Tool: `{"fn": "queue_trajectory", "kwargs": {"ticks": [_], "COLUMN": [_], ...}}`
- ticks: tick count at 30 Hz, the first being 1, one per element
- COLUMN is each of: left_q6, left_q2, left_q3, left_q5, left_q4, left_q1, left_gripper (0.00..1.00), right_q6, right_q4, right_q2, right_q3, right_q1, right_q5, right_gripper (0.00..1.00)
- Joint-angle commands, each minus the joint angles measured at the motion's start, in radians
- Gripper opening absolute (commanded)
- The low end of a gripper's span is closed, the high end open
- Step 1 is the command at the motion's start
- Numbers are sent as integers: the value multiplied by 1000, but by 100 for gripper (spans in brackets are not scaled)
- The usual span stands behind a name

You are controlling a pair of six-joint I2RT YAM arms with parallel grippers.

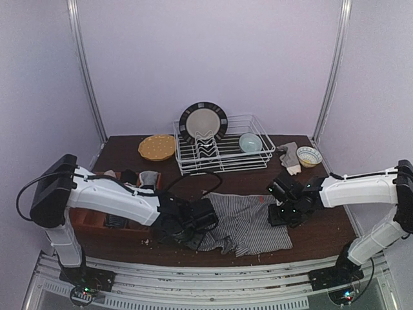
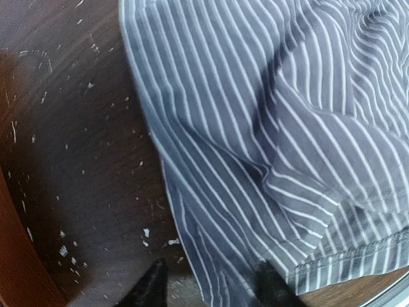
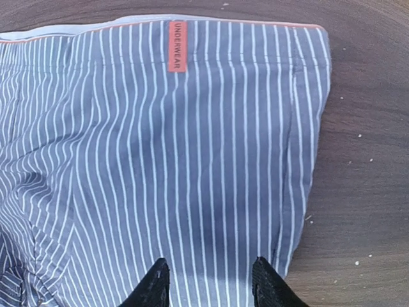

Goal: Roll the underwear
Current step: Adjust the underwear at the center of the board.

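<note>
Striped underwear (image 1: 245,223): a grey garment with fine white stripes, spread flat and somewhat creased on the dark wooden table (image 1: 322,232), between the two grippers.
Waistband: in the right wrist view it runs along the top edge, with orange piping and an orange tag (image 3: 177,46) reading UNDERWEAR.
Left arm (image 1: 110,197): reaches from its base at the near left, low across the table, wrist turned down at the garment's left edge.
Left gripper (image 1: 193,237): jaws parted; in its wrist view one fingertip (image 2: 153,284) is over bare table and the other over the cloth's hem, with nothing clamped.
Right arm (image 1: 358,187): stretched leftward from the near right, forearm almost level, wrist tipped down at the garment's right side.
Right gripper (image 1: 284,216): jaws parted, both fingertips (image 3: 153,281) over the flat striped cloth, not pinching it.
Wooden tray (image 1: 90,219): behind the left arm, holding small cloths (image 1: 148,177).
Dish rack (image 1: 222,152): at the far edge, holding a dark-rimmed plate (image 1: 203,121) and a pale bowl (image 1: 250,142).
</note>
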Motion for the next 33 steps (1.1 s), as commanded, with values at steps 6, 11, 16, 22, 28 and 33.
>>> {"fn": "queue_trajectory", "kwargs": {"ticks": [6, 11, 16, 22, 28, 33], "left_q6": [-43, -78, -104, -83, -38, -6], "left_q2": [6, -33, -59, -78, -156, -261], "left_q3": [-36, -126, -187, -220, -232, -228], "left_q5": [-65, -54, -44, 0, 43, 53], "left_q4": [-3, 48, 86, 140, 175, 158], "left_q1": [8, 26, 38, 38, 37, 37], "left_gripper": [0, 0, 0, 0, 31, 58], "right_q6": [40, 54, 71, 61, 43, 21], "right_q4": [12, 59, 70, 52, -19, -79], "right_q2": [73, 109, 81, 68, -33, -137], "right_q3": [-41, -100, -127, -110, -75, -4], "right_q1": [1, -75, -125, -165, -144, -90], "right_q5": [75, 28, 14, -5, -19, -21], "right_gripper": [40, 34, 33, 34, 41, 48]}}
